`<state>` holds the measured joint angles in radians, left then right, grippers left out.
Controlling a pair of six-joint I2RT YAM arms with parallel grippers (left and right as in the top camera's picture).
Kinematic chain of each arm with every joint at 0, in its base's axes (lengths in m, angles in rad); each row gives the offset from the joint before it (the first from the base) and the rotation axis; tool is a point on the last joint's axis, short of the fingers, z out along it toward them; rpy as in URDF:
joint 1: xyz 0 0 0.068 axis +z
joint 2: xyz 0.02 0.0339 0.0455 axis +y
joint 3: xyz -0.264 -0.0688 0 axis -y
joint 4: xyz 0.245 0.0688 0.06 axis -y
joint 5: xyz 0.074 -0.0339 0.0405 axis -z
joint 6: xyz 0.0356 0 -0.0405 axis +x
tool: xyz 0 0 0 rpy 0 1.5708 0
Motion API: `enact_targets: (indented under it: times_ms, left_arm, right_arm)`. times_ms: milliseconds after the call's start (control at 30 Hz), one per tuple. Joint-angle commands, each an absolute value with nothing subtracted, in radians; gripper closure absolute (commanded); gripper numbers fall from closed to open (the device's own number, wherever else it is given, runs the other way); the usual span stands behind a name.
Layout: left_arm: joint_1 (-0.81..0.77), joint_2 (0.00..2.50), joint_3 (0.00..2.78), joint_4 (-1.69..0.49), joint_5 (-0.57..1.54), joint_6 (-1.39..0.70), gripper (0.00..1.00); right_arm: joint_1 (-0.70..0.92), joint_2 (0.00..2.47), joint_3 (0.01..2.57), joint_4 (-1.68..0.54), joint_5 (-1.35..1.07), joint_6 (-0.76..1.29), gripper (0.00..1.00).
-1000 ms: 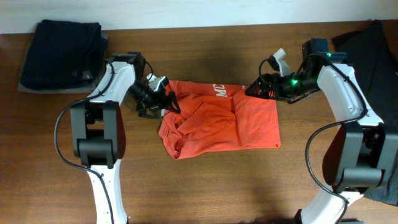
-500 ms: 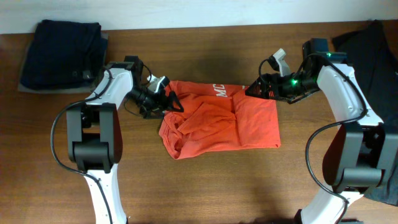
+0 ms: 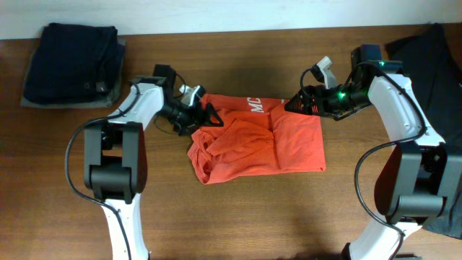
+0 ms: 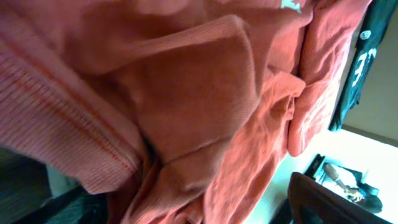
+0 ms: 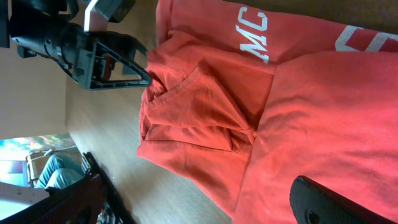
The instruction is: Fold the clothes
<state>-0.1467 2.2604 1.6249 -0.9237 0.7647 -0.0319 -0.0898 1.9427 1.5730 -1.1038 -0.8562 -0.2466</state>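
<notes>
Left fingers starting to close over the orange shirt, right fingers spread open.
My left fingers are still open over a bunched fold at the shirt's left edge; that wrist view is nothing but fabric. Right fingers sit wide apart at the top right edge, and they don't touch the shirt. The shirt lies mid-surface between both arms, left half rumpled, right half flat, white lettering near the top.

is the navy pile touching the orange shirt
No: in the overhead view the navy pile sits at the far-left corner, with bare table between it and the orange shirt.
</notes>
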Motion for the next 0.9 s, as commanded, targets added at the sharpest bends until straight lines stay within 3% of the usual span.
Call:
enact_targets:
  times_ms: [0, 167, 233, 333, 500, 867]
  left_arm:
    - [-0.185, 2.352, 1.568, -0.913, 0.569, -0.096, 0.17]
    - [-0.2, 2.352, 1.568, -0.901, 0.548, -0.12, 0.45]
    - [-0.2, 2.352, 1.568, -0.901, 0.548, -0.12, 0.63]
    - [-0.2, 2.352, 1.568, -0.902, 0.534, -0.12, 0.99]
    - [-0.195, 2.352, 1.575, -0.91, 0.507, -0.122, 0.99]
    - [-0.062, 2.352, 1.71, -1.093, 0.229, -0.133, 0.99]
  right_arm:
    - [-0.087, 1.942, 1.576, -1.108, -0.855, -0.252, 0.01]
    - [-0.087, 1.942, 1.576, -1.109, -0.855, -0.252, 0.01]
    - [-0.087, 1.942, 1.576, -1.109, -0.855, -0.252, 0.01]
    - [-0.087, 1.942, 1.576, -1.109, -0.855, -0.252, 0.01]
    - [-0.087, 1.942, 1.576, -1.113, -0.828, -0.252, 0.01]
    - [-0.086, 1.942, 1.576, -1.13, -0.795, -0.252, 0.01]
